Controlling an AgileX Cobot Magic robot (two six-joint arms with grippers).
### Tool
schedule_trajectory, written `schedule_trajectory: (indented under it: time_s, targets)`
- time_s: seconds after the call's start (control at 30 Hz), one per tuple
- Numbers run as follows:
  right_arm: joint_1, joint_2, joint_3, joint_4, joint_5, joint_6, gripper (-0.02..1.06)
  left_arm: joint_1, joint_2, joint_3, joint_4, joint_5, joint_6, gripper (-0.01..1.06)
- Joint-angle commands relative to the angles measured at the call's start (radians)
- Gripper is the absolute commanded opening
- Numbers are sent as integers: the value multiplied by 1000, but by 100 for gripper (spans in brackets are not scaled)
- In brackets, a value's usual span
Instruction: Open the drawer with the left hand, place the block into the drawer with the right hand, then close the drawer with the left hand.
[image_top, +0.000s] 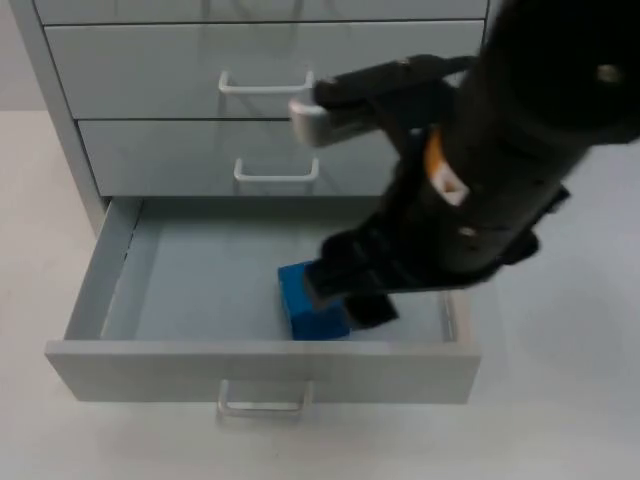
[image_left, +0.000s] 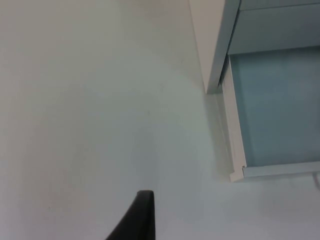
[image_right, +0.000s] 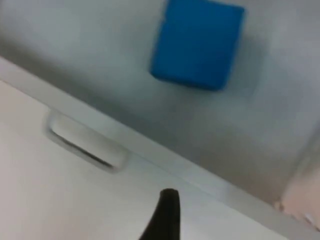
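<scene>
White table (image_top: 30, 200) carrying a grey cabinet (image_top: 60, 70) of 4 visible drawers, the lowest drawer (image_top: 200, 270) pulled fully out, its handle (image_right: 85, 145) facing front. Right arm (image_top: 520, 150) reaching over the open drawer, right gripper (image_top: 345, 285) hanging just above the blue block (image_right: 197, 42); finger spread impossible to tell. Block lying flat on the drawer floor, near the front wall, apparently free of the fingers. Left gripper (image_left: 137, 217) waiting over bare table beside the drawer's side wall; opening likewise unreadable.
</scene>
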Motion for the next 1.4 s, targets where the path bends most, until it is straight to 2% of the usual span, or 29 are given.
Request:
schedule_trajectory:
  time_s: [0.0, 0.13, 0.27, 0.3, 0.43, 0.47, 0.6, 0.63, 0.8, 0.83, 0.9, 0.97, 1.23, 1.37]
  targets:
    - [-23, -49, 59, -3, -29, -7, 75, 5, -6, -2, 3, -17, -2, 105]
    - [-67, -101, 147, -3, -49, -9, 75, 5, -6, -2, 2, -19, -2, 105]
    - [-178, -177, 225, 8, -51, -64, 75, 5, -6, -2, 1, -19, -2, 105]
    - [-178, -177, 225, 8, -51, -64, 75, 5, -6, -2, 1, -19, -2, 105]
    - [-367, -269, 257, 88, -26, -214, 75, 5, -6, -2, -2, -19, 0, 105]
    - [-367, -269, 257, 88, -26, -214, 75, 5, -6, -2, -2, -19, 0, 105]
    - [-542, -349, 257, 142, 13, -329, 75, 5, -6, -2, -6, -21, 0, 105]
    - [-542, -349, 257, 142, 13, -329, 75, 5, -6, -2, -6, -21, 0, 105]
    - [-737, -428, 257, 268, 72, -513, 75, 5, -6, -2, -15, -21, 4, 105]
    - [-737, -428, 257, 268, 72, -513, 75, 5, -6, -2, -15, -21, 4, 105]
    - [-799, -451, 257, 309, 89, -561, 75, 5, -6, -2, -27, -23, 17, 105]
    - [-843, -480, 257, 305, 113, -572, 75, 5, -6, -2, -39, -23, 35, 105]
    - [-858, -494, 257, 298, 118, -575, 75, 5, 5, -2, -62, -23, 47, 105]
    - [-858, -494, 257, 293, 114, -575, 75, 5, 31, -2, -150, -25, 119, 105]
